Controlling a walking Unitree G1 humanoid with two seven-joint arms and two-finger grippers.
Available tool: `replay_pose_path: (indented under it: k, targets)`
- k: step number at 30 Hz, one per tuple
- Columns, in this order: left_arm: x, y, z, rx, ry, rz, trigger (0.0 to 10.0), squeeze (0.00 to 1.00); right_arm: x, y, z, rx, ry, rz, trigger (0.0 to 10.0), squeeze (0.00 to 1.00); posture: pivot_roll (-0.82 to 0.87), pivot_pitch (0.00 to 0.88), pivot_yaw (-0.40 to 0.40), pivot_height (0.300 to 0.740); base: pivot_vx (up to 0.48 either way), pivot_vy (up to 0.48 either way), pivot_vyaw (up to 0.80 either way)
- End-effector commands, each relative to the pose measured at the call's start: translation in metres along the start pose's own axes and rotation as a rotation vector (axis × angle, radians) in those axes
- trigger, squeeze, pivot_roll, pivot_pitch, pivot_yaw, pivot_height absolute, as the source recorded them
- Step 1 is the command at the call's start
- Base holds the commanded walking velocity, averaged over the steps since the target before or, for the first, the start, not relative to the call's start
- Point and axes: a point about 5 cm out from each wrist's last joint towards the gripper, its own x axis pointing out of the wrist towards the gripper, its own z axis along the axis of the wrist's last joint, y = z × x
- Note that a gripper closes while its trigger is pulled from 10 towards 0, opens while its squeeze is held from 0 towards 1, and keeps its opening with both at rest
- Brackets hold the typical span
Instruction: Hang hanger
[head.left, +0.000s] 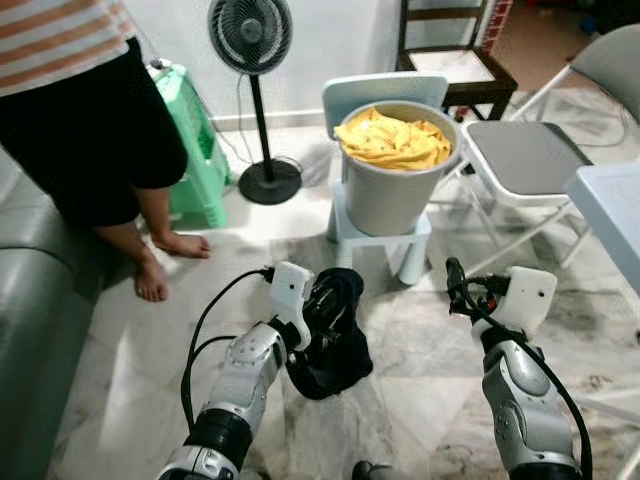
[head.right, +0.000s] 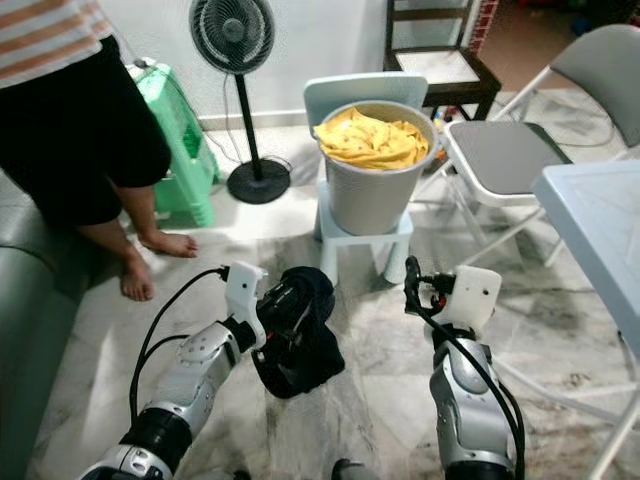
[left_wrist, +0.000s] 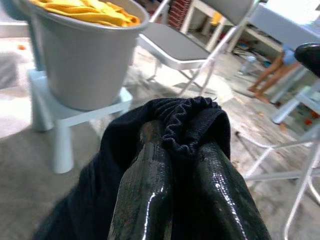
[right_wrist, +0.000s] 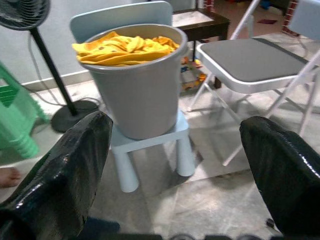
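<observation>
Closest to us, our left gripper (head.left: 335, 300) is closed on a black cloth (head.left: 335, 350), and in the left wrist view the two fingers (left_wrist: 150, 180) pinch a gathered, elastic-looking edge of it while the rest hangs down loose below. Our right gripper (head.left: 455, 285) is held up beside it, a little apart, with its fingers (right_wrist: 65, 170) spread wide and nothing between them. We do not see any hanger in these pictures, so we cannot say where it is; the cloth in the left gripper is the only thing we hold. We judge this cloth to be light and very soft: it will fold and sag, not keep a shape, and it may slip if we hold only a thin edge. The gathered hem seems the best place to hold, because it is thicker there. The free right gripper could take a second point on the same hem to spread it. Further out, a grey bucket (head.left: 390, 190) full of yellow cloth (head.left: 392, 138) stands on a small pale stool (head.left: 415, 245), with a folding chair (head.left: 525, 160) on the right. A person (head.left: 90, 120) stands at the left, and a fan (head.left: 250, 35) is behind.
</observation>
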Motion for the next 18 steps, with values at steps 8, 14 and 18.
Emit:
replay_pose_path:
  k: [8, 14, 18]
  targets:
    - [0.001, -0.0028, 0.0019, -0.003, -0.016, -0.02, 10.0, 0.0, -0.0021, -0.0026, -0.0047, 0.003, 0.024, -0.012, 10.0, 0.0, -0.06, 0.11, 0.005, 0.74, 0.257, 0.0, -0.8]
    - [0.0009, -0.0031, 0.0008, -0.006, -0.013, -0.024, 10.0, 0.0, -0.0021, -0.0031, -0.005, 0.001, 0.026, -0.01, 10.0, 0.0, -0.06, 0.11, 0.003, 0.74, 0.172, 0.0, -0.8]
    - [0.0011, -0.0038, 0.0003, -0.006, -0.011, -0.028, 10.0, 0.0, -0.0024, -0.0037, -0.005, -0.003, 0.027, -0.011, 10.0, 0.0, -0.06, 0.111, 0.002, 0.74, 0.0, 0.0, -0.8]
